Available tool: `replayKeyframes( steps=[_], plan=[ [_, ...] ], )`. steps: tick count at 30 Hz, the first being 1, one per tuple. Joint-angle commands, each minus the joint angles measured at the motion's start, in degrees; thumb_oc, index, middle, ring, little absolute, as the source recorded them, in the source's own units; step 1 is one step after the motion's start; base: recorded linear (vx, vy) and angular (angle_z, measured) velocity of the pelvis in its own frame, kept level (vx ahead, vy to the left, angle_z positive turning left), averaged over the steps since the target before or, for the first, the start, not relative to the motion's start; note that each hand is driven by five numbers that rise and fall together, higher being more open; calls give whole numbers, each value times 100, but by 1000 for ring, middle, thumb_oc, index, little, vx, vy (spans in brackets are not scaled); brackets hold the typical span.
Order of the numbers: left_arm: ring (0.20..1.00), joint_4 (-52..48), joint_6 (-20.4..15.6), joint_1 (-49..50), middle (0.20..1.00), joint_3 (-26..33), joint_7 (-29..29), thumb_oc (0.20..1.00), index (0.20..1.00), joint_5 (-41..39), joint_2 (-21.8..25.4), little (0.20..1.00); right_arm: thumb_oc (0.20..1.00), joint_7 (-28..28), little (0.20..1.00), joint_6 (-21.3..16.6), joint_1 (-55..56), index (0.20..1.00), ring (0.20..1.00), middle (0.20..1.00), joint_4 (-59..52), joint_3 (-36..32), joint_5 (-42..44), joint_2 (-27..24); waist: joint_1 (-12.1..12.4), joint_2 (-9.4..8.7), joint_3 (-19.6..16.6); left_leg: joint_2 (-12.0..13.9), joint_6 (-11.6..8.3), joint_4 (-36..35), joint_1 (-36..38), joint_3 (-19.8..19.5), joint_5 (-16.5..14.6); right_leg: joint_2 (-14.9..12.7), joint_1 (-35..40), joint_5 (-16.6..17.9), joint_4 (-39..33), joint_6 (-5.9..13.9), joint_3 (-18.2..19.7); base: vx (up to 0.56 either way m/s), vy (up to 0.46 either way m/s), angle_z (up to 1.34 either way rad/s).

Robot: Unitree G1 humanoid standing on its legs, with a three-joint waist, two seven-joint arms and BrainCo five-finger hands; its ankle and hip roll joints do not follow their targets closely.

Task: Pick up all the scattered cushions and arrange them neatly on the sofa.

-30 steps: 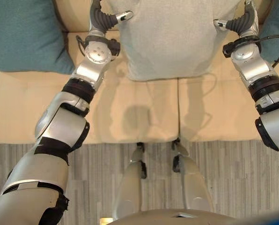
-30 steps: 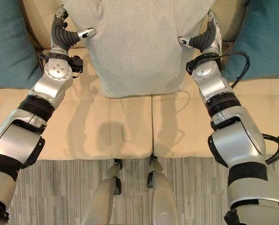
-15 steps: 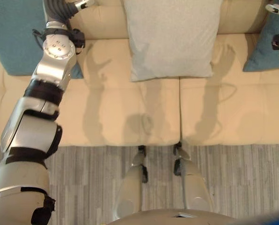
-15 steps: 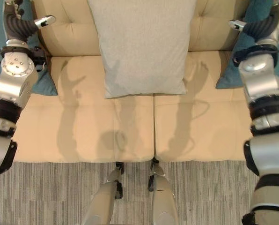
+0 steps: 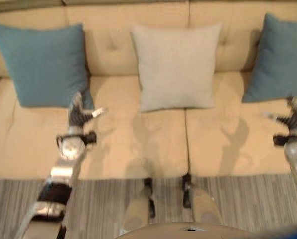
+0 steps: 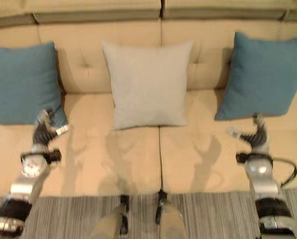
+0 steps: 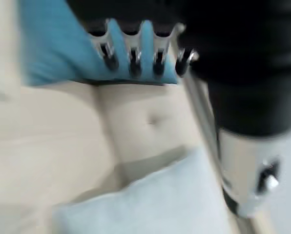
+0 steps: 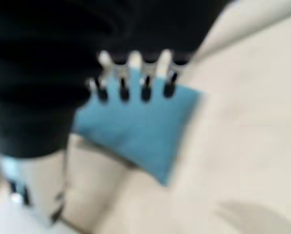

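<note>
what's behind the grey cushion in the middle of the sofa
The grey cushion leans upright against the sofa's tan backrest. The backrest's part behind it is covered.

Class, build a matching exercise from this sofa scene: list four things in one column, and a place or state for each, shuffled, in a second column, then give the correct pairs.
Things
1. grey cushion
2. left teal cushion
3. right teal cushion
4. left hand

Places or states
A. leaning on the backrest at the sofa's right end
B. open, holding nothing, over the seat
C. leaning on the backrest in the middle of the sofa
D. leaning on the backrest at the sofa's left end

Pairs: 1-C, 2-D, 3-A, 4-B
</note>
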Motion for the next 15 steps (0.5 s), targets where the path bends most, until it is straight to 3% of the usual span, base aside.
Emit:
replayKeyframes(
  steps=[1, 7, 11, 15],
  plan=[
    [1000, 484, -50, -612, 1000, 189, -376, 1000, 1000, 322, 212, 1000, 1000, 192, 1000, -158, -471, 1000, 1000, 1000, 290, 148, -544, -382, 12, -145, -243, -52, -215, 378, 246, 179, -633, -183, 424, -283, -107, 458, 166, 36, 11, 1],
    [1000, 1787, 236, 85, 1000, 19, -707, 1000, 1000, 990, -351, 1000, 1000, 530, 1000, -108, 31, 1000, 1000, 1000, 1243, 467, -908, 241, 17, -175, -456, -13, -195, 203, 722, 272, -635, -111, 880, -331, -230, 453, 171, 6, -1, -1],
    [1000, 3627, 384, 86, 1000, -404, -642, 1000, 1000, 1913, -812, 1000, 1000, 678, 1000, -54, 98, 1000, 1000, 1000, 2444, 982, -1097, 751, 18, -190, -574, 18, -196, 136, 988, 309, -675, -38, 1118, -430, -271, 437, 194, -22, -22, -8],
    [1000, 4709, 513, 56, 1000, -467, -603, 1000, 1000, 2107, -1150, 1000, 1000, 728, 1000, 33, 89, 1000, 1000, 1000, 3317, 1315, -1186, 1092, 42, -190, -629, 81, -206, 155, 1130, 324, -722, 14, 1257, -529, -259, 392, 216, -25, -47, -5]
  ],
)
